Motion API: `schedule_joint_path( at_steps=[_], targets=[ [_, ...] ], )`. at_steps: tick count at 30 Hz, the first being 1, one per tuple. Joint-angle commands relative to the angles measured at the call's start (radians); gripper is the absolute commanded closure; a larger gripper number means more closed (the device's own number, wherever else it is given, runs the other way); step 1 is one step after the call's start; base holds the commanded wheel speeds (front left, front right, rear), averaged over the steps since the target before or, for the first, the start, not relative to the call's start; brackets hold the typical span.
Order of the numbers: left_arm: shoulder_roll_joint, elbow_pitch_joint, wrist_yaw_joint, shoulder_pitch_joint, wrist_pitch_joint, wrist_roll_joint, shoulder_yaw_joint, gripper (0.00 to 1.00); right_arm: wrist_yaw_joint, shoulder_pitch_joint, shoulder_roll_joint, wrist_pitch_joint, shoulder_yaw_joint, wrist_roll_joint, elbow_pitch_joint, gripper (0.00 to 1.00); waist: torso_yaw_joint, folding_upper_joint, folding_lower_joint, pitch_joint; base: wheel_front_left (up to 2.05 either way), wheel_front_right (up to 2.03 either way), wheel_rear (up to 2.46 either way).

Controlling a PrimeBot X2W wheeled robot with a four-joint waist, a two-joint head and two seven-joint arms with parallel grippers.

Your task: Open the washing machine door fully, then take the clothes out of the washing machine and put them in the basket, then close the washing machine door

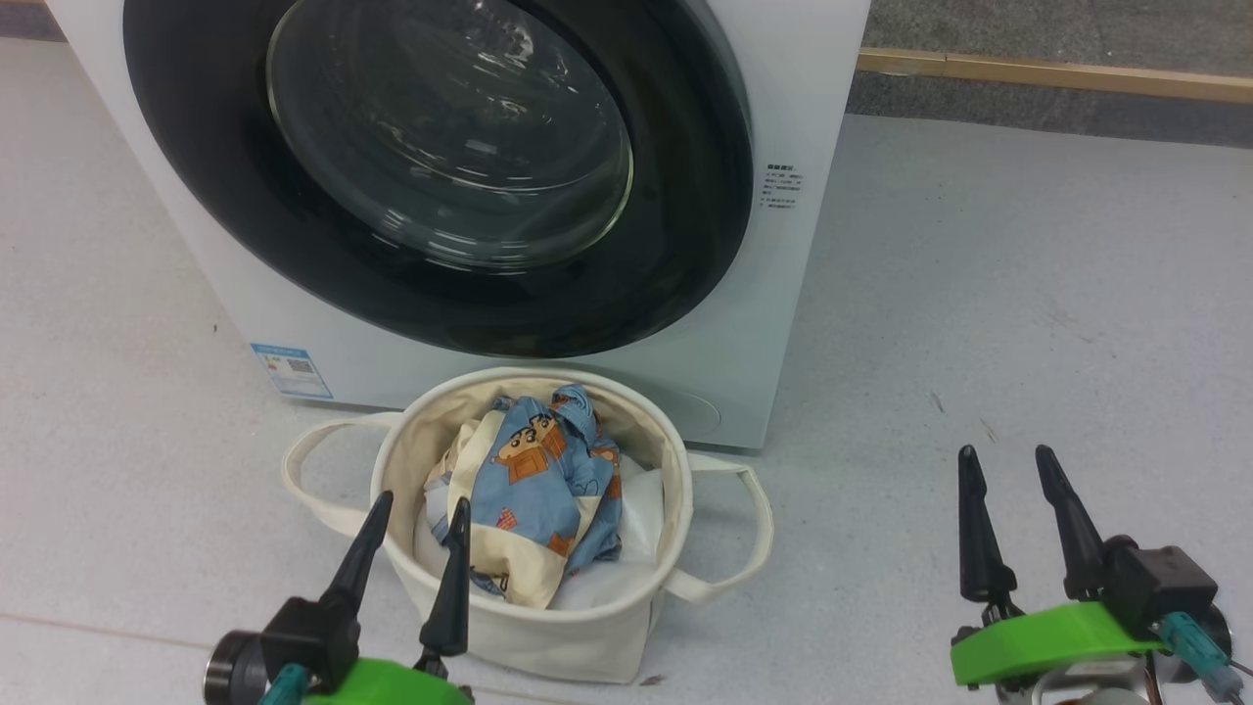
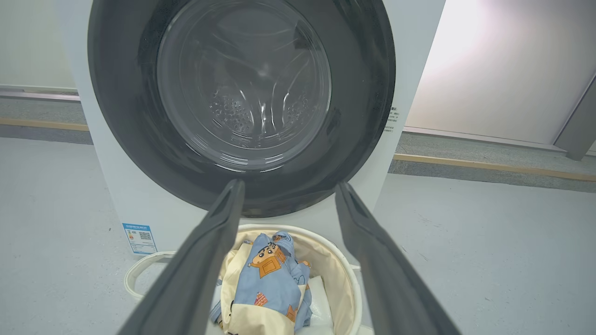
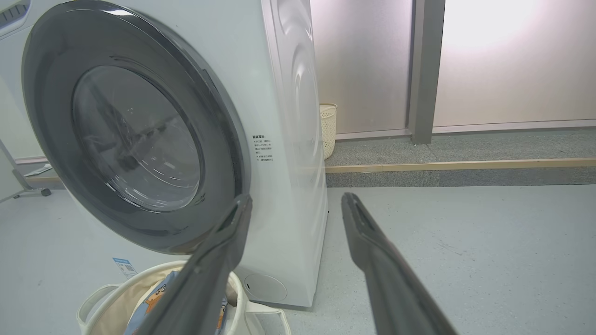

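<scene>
Expect soft, light clothes (image 1: pixel 543 470) in the basket (image 1: pixel 548 636), best pinched at a bunched fold; jaws of left gripper (image 1: pixel 423 499) and right gripper (image 1: pixel 1006 452) wide apart, empty.

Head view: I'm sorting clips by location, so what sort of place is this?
Likely a lab-style laundry corner: a washing machine on grey floor, a basket of clothes before it, frosted panels behind.

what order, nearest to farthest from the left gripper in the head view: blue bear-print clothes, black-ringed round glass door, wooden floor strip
From the left gripper, jaws open:
1. Light blue bear-print clothes, in the cream canvas basket just ahead.
2. Glossy black-ringed round glass door, shut, beyond the basket.
3. Pale wooden floor strip, far back right.
</scene>
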Motion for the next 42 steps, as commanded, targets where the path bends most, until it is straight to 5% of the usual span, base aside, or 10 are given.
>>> schedule_joint_path(
  at_steps=[1,42],
  targets=[
    [0.009,-0.019,0.008,-0.023,-0.012,0.006,0.034,0.00,0.000,-0.019,-0.002,-0.005,0.022,-0.008,-0.030,0.00,0.001,-0.0001,0.0000,-0.001,0.00,0.00,0.00],
    [0.009,-0.002,0.013,-0.036,-0.012,-0.029,0.041,0.00,0.000,-0.027,-0.002,-0.005,0.011,-0.014,-0.003,0.00,0.003,-0.0001,0.0000,0.000,0.00,0.00,0.00]
  ],
)
